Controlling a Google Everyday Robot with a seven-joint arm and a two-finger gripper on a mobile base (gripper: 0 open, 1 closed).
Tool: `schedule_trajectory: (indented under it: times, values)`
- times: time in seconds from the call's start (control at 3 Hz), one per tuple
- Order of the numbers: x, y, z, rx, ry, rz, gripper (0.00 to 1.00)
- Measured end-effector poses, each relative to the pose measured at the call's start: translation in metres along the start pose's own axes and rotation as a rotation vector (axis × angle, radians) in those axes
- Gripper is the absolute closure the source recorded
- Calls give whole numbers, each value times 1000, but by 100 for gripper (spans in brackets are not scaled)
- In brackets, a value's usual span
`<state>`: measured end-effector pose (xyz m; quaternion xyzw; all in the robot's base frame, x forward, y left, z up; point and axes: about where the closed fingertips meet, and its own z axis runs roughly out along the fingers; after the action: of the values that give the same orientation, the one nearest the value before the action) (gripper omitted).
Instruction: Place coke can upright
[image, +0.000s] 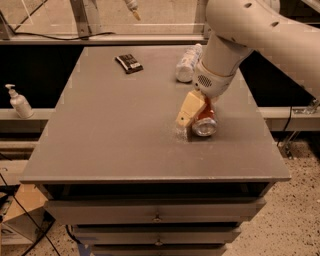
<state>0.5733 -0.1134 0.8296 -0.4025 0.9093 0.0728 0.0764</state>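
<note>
I am looking at a grey cabinet table (110, 130) with a flat, matte top and shallow drawers (157, 212) stacked under its front edge. A pale ledge (30, 114) runs along the left at a lower level, and a white pump bottle (19, 101) stands on it. Lower down on that side a cardboard box (20, 200) sits among dark cables, and to the right the floor (295, 210) is speckled. At the far end of the tabletop a small black packet (129, 63) lies flat. Right of it, a clear plastic bottle (187, 62) lies on its side near the back edge. The robot's thick white arm (260, 35) comes in from the upper right and bends down over the right half of the table. Its tan gripper (191, 119) is low, down at the surface, just right of the table's middle. The coke can (205, 126) lies on its side on the table under the wrist, with one silver end turned toward me and its red body running back beneath the arm. The gripper rests against the can's left side and touches it. What stands on the can's far side is hidden, so I cannot tell whether the jaws are clamped on the can or merely set open around it. The can is well apart from the bottle and the packet, and nearer the front right of the top than the back.
</note>
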Motion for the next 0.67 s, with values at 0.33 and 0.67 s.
schedule_trajectory:
  times: [0.33, 0.67]
  values:
    - [8, -6, 7, 14, 32, 18, 40]
    - [3, -5, -4, 46, 14, -3, 64]
